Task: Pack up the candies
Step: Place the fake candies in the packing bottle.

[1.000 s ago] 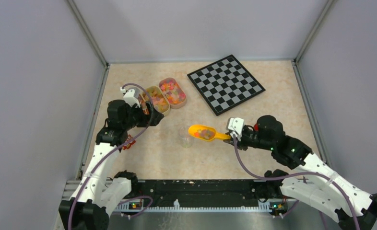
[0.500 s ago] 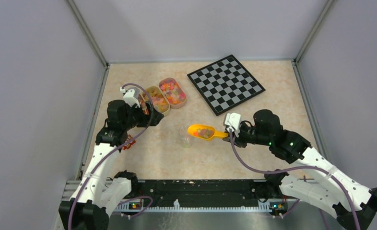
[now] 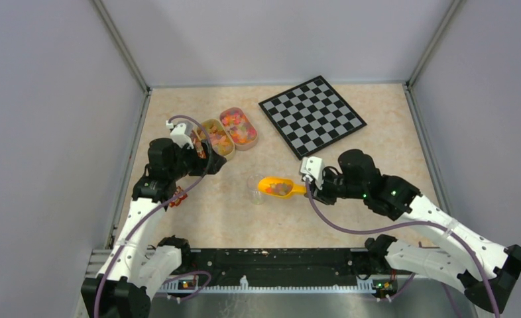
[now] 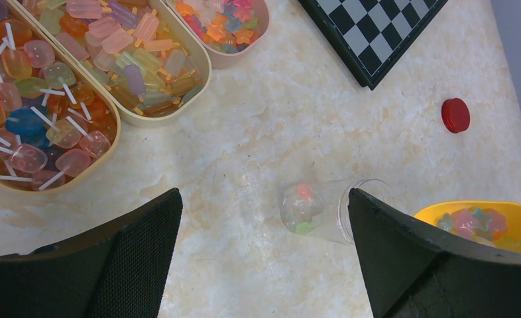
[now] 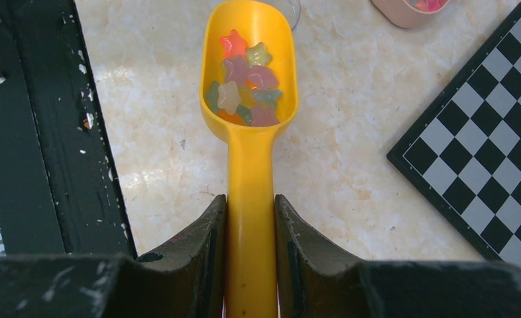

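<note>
My right gripper (image 5: 250, 205) is shut on the handle of a yellow scoop (image 5: 250, 152). The scoop's bowl holds several small star-shaped candies (image 5: 248, 93) in red, pink, green and yellow. The top view shows the scoop (image 3: 276, 186) level above the table, its tip next to the mouth of a small clear jar (image 3: 256, 189). That jar (image 4: 324, 209) has no lid on and has a few candies (image 4: 302, 205) at its bottom. My left gripper (image 4: 264, 252) hangs open above the table, left of the jar, with nothing between its fingers.
Beige trays of sweets lie at the back left: one with lollipops (image 4: 115, 136), one with pastel sticks (image 4: 201, 66), one with star candies (image 4: 244, 59). A red lid (image 4: 455, 114) lies right of the jar. A chessboard (image 3: 312, 116) lies at the back right.
My right arm has carried the loaded scoop only slightly to the left, and its tip is still next to the jar. The left arm has not moved.
</note>
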You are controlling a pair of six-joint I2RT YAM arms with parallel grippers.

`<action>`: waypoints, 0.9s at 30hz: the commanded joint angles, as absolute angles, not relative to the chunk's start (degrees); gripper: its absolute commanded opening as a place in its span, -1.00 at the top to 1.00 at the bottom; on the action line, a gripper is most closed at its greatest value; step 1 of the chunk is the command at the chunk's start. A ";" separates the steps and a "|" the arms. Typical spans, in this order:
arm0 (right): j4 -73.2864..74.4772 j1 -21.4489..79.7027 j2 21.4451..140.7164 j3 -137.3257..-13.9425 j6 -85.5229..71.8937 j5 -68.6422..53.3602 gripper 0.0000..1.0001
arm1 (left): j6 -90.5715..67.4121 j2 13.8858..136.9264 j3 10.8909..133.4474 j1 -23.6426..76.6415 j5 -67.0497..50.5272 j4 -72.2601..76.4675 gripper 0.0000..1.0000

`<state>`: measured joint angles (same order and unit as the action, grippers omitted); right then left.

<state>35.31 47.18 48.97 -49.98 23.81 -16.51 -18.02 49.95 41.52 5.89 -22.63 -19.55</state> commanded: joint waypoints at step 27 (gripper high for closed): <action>36.00 50.27 53.09 -57.12 23.31 -10.92 1.00 | -17.49 47.87 41.42 6.15 -22.34 -17.75 -0.97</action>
